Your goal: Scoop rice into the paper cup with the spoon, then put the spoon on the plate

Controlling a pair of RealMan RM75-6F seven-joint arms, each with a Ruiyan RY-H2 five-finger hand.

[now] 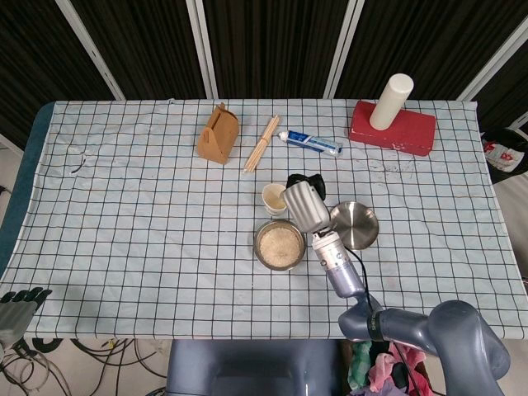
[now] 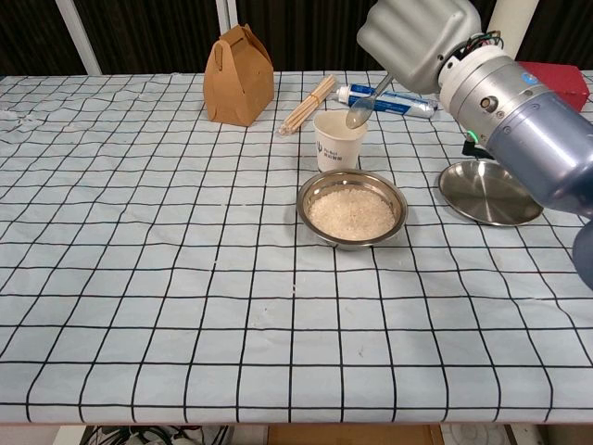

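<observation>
The white paper cup (image 2: 338, 142) (image 1: 273, 196) stands just behind the steel bowl of rice (image 2: 352, 209) (image 1: 280, 245). My right hand (image 2: 417, 37) (image 1: 303, 205) holds the metal spoon (image 2: 363, 107) by its handle. The spoon slants down to the left, its bowl hovering just above the cup's right rim. The head view hides the spoon under the hand. The empty steel plate (image 2: 490, 192) (image 1: 354, 224) lies to the right of the bowl, beneath my right forearm. My left hand (image 1: 18, 304) hangs off the table's near left corner, holding nothing.
Along the back stand a brown paper box (image 2: 239, 76), a bundle of wooden sticks (image 2: 308, 104), a toothpaste tube (image 2: 389, 100), and a red box (image 1: 393, 128) with a white cylinder (image 1: 391, 101) on it. A checked cloth (image 2: 148, 278) covers the table.
</observation>
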